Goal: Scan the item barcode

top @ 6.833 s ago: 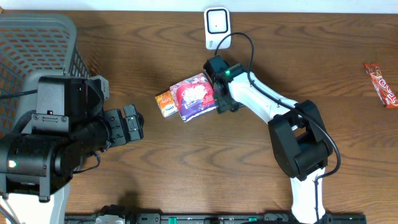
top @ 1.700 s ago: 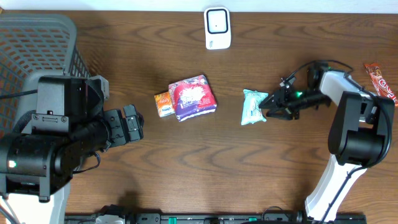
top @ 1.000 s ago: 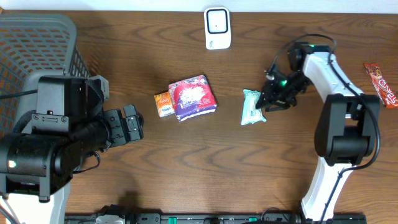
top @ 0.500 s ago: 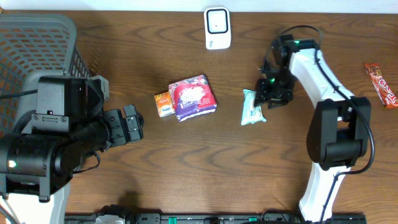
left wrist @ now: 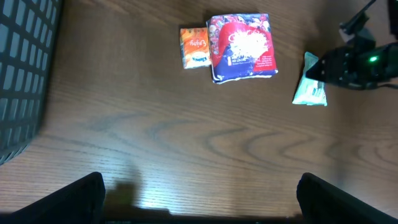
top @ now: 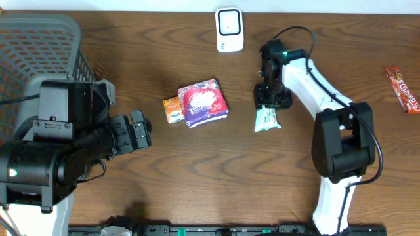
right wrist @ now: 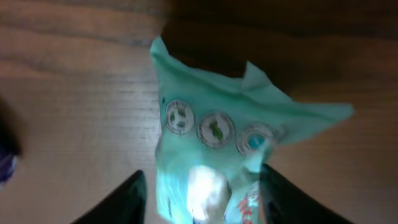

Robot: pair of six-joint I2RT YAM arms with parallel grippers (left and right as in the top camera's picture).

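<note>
A teal snack packet (top: 266,120) lies flat on the wooden table, right of centre. My right gripper (top: 268,98) hovers over its far end, open. In the right wrist view the teal packet (right wrist: 230,134) lies between the two dark fingers (right wrist: 118,199), with a gap of bare wood on the left side; the right gripper (right wrist: 202,205) holds nothing. The white barcode scanner (top: 230,29) stands at the table's back edge. My left gripper (top: 139,131) rests near the left side, open and empty, its fingertips (left wrist: 81,199) wide apart over bare wood.
A pink-and-purple packet (top: 204,101) and a small orange packet (top: 173,109) lie side by side mid-table. A red candy bar (top: 402,88) sits at the far right. A grey mesh basket (top: 39,46) fills the back left corner.
My right arm has swung in from the right and come over the teal packet's far end, with its jaws standing wider. The packet and the left arm have stayed put.
</note>
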